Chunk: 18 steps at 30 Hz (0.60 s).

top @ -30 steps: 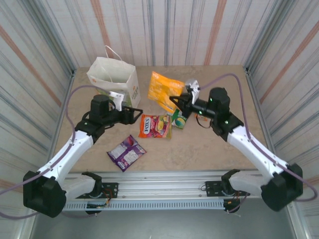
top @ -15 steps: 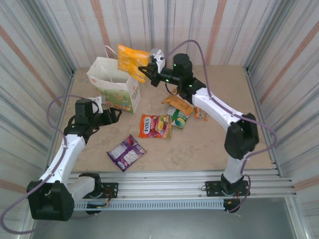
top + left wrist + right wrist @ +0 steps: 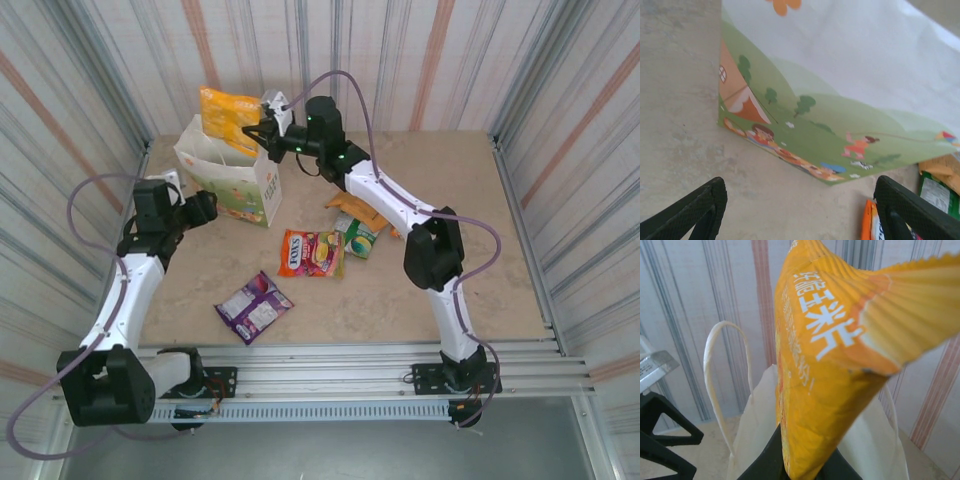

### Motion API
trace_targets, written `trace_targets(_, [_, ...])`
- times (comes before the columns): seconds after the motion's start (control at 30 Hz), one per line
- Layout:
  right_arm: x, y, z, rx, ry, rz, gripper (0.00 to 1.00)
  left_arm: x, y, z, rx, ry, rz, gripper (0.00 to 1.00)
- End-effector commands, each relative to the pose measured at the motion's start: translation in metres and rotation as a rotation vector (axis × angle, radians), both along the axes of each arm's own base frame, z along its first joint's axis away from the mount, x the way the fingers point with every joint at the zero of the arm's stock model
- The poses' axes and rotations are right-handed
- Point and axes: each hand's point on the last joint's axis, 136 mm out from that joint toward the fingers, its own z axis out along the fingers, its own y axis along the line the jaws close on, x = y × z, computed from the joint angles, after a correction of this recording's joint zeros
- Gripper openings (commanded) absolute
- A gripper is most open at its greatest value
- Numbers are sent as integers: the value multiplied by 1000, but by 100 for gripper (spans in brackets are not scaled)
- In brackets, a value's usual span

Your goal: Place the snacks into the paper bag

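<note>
Nearest the arm bases, a purple packet [image 3: 253,307] lies flat on the table [image 3: 480,250], alone and well apart from the rest; a little further in, a red-yellow packet [image 3: 311,253] lies face up, with a green packet [image 3: 360,238] just beside it on the right; behind that one an orange packet [image 3: 358,209] lies partly under the right arm.

Over on the left side, the left gripper [image 3: 205,208] hangs well above the table beside the paper bag [image 3: 232,175], jaws spread wide and grasping nothing; from its wrist camera the two black fingers [image 3: 687,215] frame bare tabletop, the bag's printed side [image 3: 840,100] stands straight ahead of them, apart from both tips, and the green packet [image 3: 935,192] peeks in at the right edge.

The bag stands upright near the far left of the table, mouth open, one loop handle [image 3: 722,365] sticking up.

Furthest back, the right gripper [image 3: 250,128] reaches across above the bag's open top, clamped on a yellow-orange packet [image 3: 228,108]; its wrist view shows the packet [image 3: 830,365] pinched at the lower edge and standing tall, the bag's white mouth [image 3: 755,440] right below it; whether the packet's bottom is inside the rim, I cannot tell.
</note>
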Motion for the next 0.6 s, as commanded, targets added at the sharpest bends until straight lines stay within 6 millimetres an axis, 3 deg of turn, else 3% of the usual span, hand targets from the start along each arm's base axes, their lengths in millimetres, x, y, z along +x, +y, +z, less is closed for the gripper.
trace_targets(0.0, [0,12,-7,-6,23,30,12,18,13,29,39,-101,46,81])
trace_targets(0.2, [5,18,-18,-15,59,29,17,33,16,36,36,-127,48,81])
trace_targets(0.4, [5,14,-17,-28,79,8,39,39,15,41,31,-143,43,81])
trace_targets(0.57, [2,11,-10,-34,82,2,42,42,14,42,32,-150,29,81])
